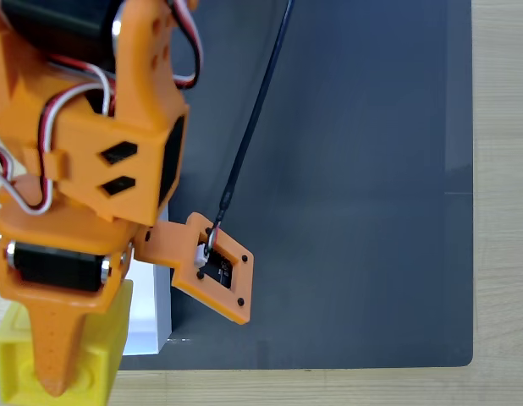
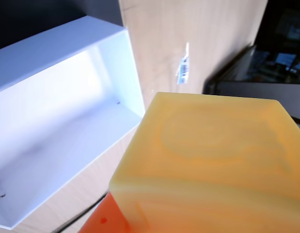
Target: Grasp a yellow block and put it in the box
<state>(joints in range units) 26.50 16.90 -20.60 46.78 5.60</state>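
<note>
Orange jaws pinching the bright yellow plastic block (image 1: pixel 105 338) beside the white thin-walled open box (image 1: pixel 151 313).
In the wrist view the block (image 2: pixel 213 160) looms close, just right of the box (image 2: pixel 116 73), over the pale wooden tabletop (image 2: pixel 189 34).

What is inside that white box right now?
In the wrist view the box looks empty and white inside; its near end is out of frame. The yellow block sits beside it, outside.
</note>
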